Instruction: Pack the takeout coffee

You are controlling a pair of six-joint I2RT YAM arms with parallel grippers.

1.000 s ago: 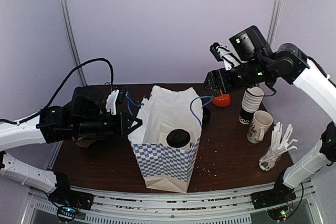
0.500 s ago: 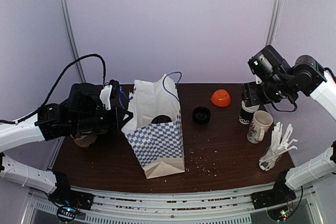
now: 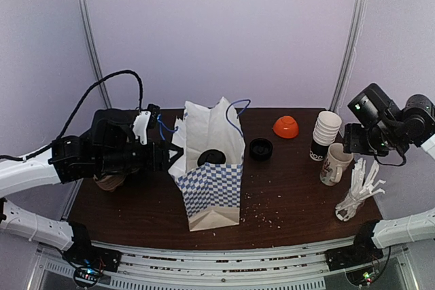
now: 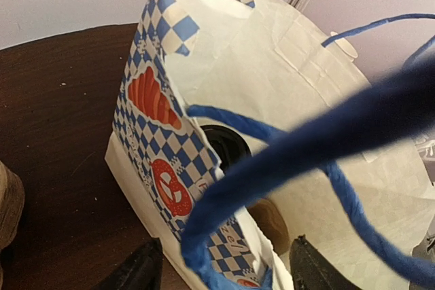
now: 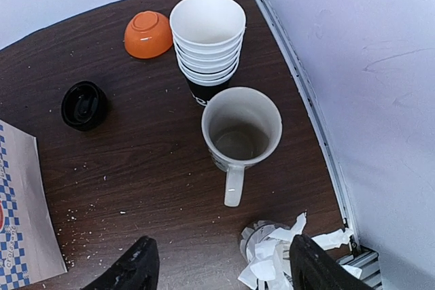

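Sitting in bag (image 3: 214, 188), frame centre, was cup (image 3: 211, 157); left gripper (image 4: 223, 263) gaped astride handle (image 4: 272, 168), likely needing snag-free retreat; right gripper (image 5: 221, 263) gaped empty.

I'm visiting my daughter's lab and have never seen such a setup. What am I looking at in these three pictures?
Two robot arms are bolted at the near edge of a dark table, each ending in a two-finger gripper. The wide picture comes from a fixed camera above and behind them. The other two come from cameras on the wrists, so the dark tips at the bottom are the fingers. On the table stands a checkered paper bag with the lidded takeout coffee inside. To its right lie a loose black lid, an orange bowl, a stack of paper cups, a white mug and a clear cup of white paper-wrapped straws. Nothing is held: the left gripper is open with the bag's blue handle between its fingers, the right gripper open above the mug.
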